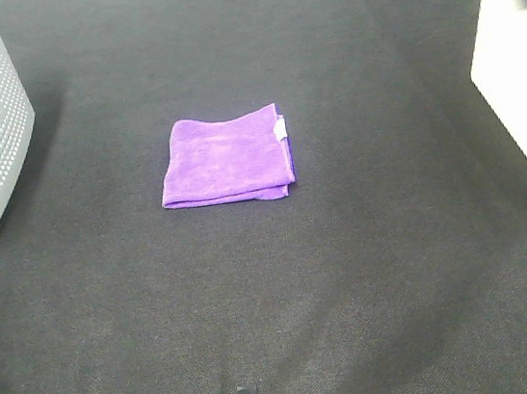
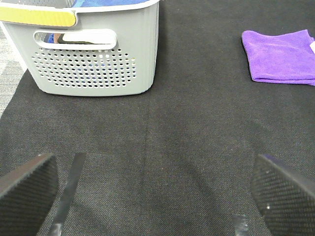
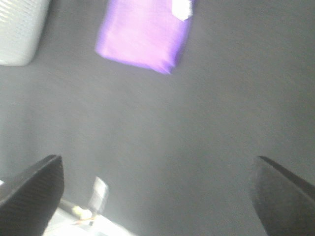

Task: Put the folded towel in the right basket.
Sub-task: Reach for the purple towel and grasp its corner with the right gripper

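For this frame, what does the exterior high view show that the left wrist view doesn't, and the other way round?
Only exterior high: the white basket at the right edge of the view.
Only left wrist: the left gripper, jaws wide apart with nothing between them, and a yellow strip on the rim of the grey basket.
Both: the folded purple towel lying flat on the dark mat, apart from the grey basket.

High camera looks down on the dark desk (image 1: 374,299); both low wrist views — forward-facing — share its folded purple towel (image 1: 226,158).
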`<state>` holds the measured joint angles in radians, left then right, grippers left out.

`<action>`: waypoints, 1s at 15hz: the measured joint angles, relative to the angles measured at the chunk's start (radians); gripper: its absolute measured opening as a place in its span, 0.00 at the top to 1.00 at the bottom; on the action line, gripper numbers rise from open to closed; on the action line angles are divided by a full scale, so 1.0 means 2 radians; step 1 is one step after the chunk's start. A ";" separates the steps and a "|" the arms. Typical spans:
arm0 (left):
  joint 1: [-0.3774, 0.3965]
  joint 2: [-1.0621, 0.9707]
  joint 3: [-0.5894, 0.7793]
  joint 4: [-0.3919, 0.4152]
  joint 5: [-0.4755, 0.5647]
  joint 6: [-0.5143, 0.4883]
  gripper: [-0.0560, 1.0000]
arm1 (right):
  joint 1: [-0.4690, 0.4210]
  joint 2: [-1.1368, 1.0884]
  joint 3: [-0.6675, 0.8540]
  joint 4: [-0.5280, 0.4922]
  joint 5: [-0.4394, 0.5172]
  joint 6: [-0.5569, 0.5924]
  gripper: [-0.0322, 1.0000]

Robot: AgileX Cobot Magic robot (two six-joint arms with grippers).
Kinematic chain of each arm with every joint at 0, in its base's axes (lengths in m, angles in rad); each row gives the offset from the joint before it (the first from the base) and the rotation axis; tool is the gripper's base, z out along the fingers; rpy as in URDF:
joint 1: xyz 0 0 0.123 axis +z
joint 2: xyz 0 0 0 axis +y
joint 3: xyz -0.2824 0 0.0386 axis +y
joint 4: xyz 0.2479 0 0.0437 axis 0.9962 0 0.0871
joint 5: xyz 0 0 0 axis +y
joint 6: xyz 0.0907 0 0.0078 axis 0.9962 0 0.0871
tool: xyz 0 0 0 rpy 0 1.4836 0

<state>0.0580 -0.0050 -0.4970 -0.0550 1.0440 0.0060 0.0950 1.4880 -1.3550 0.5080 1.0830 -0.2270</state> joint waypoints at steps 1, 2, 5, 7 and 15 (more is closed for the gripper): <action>0.000 0.000 0.000 0.000 0.000 0.000 0.01 | 0.024 0.047 -0.032 0.002 -0.016 0.004 0.07; 0.000 0.000 0.000 0.000 0.000 0.000 0.01 | 0.046 0.097 -0.068 0.006 -0.027 0.008 0.09; 0.000 0.000 0.000 0.000 0.000 0.000 0.01 | 0.079 0.250 -0.180 0.023 -0.028 0.009 0.10; 0.000 0.000 0.000 0.000 0.000 0.000 0.01 | 0.079 0.361 -0.278 0.035 -0.015 0.009 0.11; 0.000 0.000 0.000 0.000 0.000 0.000 0.01 | 0.079 0.529 -0.406 0.044 0.004 0.009 0.11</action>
<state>0.0580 -0.0050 -0.4970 -0.0550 1.0440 0.0060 0.2540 2.5450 -2.1670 0.5950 1.0900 -0.2090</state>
